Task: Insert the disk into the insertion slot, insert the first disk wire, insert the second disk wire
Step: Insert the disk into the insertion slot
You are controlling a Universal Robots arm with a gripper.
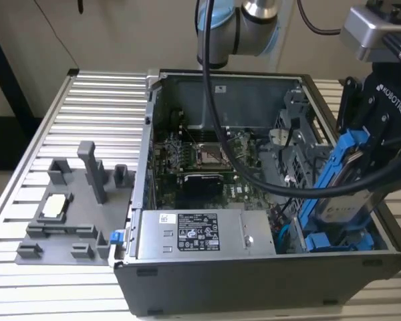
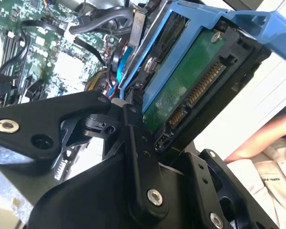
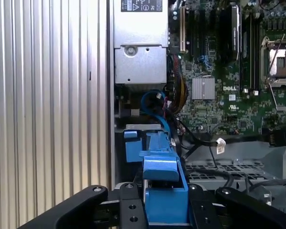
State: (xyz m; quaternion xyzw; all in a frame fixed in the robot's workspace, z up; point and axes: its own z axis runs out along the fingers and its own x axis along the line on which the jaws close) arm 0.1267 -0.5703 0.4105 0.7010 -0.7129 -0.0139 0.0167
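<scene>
The tool [image 3: 164, 210] is pointing straight down, fingers [image 3: 130, 212] clamped.

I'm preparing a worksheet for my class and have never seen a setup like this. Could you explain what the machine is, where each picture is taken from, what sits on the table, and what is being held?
It is one robot arm with a two-fingered hand. The exterior view looks from off the arm at a ribbed metal table. Both wrist views come from cameras riding near the hand. On the table stands an open computer case, showing its green circuit board. At the exterior view's left is a grey holder. The hand is shut on the disk, a hard drive in a blue frame. It is held over the insertion slot and is not yet seated.
</scene>
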